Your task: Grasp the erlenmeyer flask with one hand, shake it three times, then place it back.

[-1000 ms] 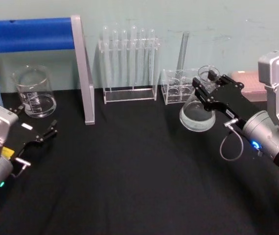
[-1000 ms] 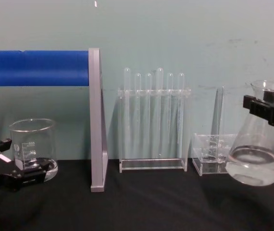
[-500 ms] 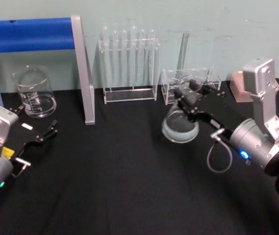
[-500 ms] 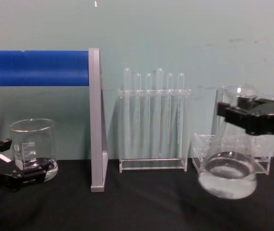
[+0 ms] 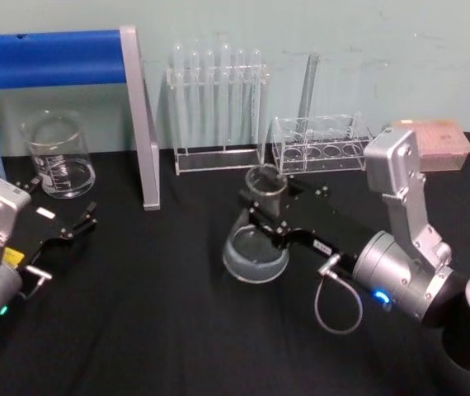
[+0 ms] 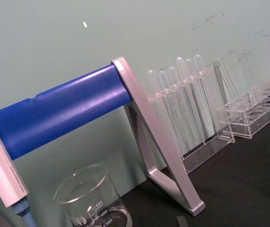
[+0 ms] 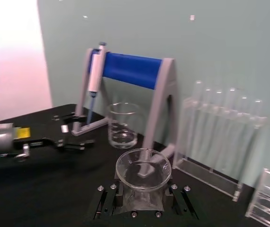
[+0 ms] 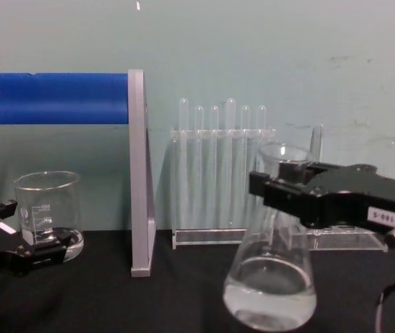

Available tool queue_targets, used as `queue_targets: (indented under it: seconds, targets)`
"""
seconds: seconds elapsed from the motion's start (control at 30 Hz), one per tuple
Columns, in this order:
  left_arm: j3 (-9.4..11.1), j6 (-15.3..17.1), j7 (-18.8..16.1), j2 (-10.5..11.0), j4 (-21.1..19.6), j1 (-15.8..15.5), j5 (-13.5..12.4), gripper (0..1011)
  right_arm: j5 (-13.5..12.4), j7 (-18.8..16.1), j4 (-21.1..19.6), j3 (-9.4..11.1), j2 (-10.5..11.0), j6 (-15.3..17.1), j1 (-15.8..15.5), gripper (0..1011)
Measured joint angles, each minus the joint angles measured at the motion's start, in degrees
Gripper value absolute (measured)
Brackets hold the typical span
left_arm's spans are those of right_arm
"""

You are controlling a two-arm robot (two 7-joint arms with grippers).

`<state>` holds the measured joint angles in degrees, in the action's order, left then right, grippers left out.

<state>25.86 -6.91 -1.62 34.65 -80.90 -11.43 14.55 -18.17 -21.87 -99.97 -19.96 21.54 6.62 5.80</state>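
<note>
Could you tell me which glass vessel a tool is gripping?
The erlenmeyer flask, gripped at its neck by the right tool; the cylindrical beaker stands free, far left.

The right arm (image 5: 412,247) has a rounded silver wrist (image 5: 396,276) with a blue light (image 5: 381,296), an angular grey bracket (image 5: 396,177) and a thin looped cable (image 5: 317,304). The right gripper (image 5: 268,206) is flat, black and screw-studded, with a white label (image 8: 383,216) bearing dark characters; the left gripper (image 5: 62,200) is black with a plain white label (image 5: 45,213) and yellow sticker (image 5: 10,256).

Right end effector (image 5: 270,206) reaches inward, clamped; left end effector (image 5: 58,205) parked, spread
</note>
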Motion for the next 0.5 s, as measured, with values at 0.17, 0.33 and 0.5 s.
queue_targets:
  seconds: [0.17, 0.33, 0.5]
  targets:
    - [0.0, 0.0, 0.0, 0.0, 0.0, 0.0, 0.0, 1001, -0.8, -1.0, -1.4, -1.5, 0.9, 0.0, -0.7, 450]
    - [0.0, 0.0, 0.0, 0.0, 0.0, 0.0, 0.0, 1001, -1.5, -1.5, -2.4, -2.3, 1.8, 0.0, -1.1, 449]
    - [0.0, 0.0, 0.0, 0.0, 0.0, 0.0, 0.0, 1001, -2.0, -1.7, -3.1, -3.1, 2.6, -0.2, -1.5, 450]
